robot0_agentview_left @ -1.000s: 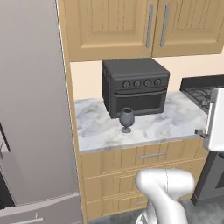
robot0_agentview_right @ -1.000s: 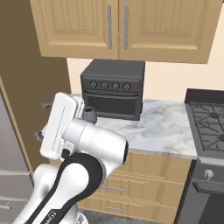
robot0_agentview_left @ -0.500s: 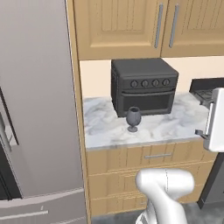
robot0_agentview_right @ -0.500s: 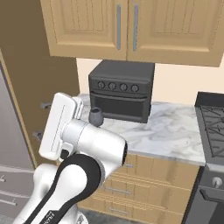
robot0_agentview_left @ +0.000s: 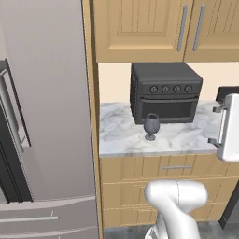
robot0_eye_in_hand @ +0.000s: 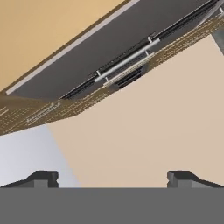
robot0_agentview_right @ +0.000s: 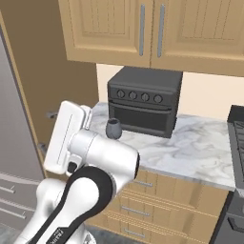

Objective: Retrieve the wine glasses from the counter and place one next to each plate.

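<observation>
Grey steel fridge doors (robot0_agentview_left: 42,116) fill the left side of the left base view; next comes a tall wooden panel, then the marble counter (robot0_agentview_left: 121,135) over its light wooden drawers. One smoky wine glass (robot0_agentview_left: 151,125) stands upright on that counter, just in front of the black toaster oven (robot0_agentview_left: 164,91) and near the counter's front edge; in the right base view the same glass (robot0_agentview_right: 113,128) peeks over the robot's white elbow. Further right, the gripper (robot0_eye_in_hand: 112,177) has its fingers spread wide with nothing between them, and it looks away from the counter (up toward the cabinets, it seems). My worry: the glass is tall, light and close to the oven, so a sideways approach could knock it over or bump a finger against the oven door.
</observation>
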Robot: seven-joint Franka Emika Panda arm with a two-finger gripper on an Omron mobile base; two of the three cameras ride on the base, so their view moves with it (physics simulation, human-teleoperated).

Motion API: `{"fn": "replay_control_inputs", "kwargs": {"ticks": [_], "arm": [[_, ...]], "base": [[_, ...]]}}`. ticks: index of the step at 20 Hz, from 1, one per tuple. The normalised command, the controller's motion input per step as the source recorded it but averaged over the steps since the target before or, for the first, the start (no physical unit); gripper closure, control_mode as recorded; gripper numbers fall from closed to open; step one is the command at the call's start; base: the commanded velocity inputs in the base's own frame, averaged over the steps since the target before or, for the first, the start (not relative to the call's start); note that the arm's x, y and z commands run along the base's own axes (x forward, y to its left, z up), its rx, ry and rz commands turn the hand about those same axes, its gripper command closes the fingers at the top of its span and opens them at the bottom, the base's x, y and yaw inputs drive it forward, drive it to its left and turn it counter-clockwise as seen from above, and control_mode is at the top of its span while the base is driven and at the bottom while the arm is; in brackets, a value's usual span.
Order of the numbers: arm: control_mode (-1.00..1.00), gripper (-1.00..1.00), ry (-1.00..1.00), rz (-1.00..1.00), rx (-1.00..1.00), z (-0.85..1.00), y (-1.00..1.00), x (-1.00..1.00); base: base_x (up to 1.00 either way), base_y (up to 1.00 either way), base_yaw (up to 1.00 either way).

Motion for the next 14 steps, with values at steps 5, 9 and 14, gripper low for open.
{"fn": "replay_control_inputs", "kwargs": {"ticks": [5, 9, 14], "arm": [[-1.0, -1.0, 0.25, 0.04, 0.03, -0.11, -0.05, 0.22], [-1.0, -1.0, 0.5, 0.0, 0.0, -0.46, -0.23, 0.6], [-1.0, -1.0, 0.46, 0.0, 0.01, -0.49, -0.34, 0.5]], "base": [[0.0, 0.0, 0.0], [0.0, 0.0, 0.0], [0.0, 0.0, 0.0]]}}
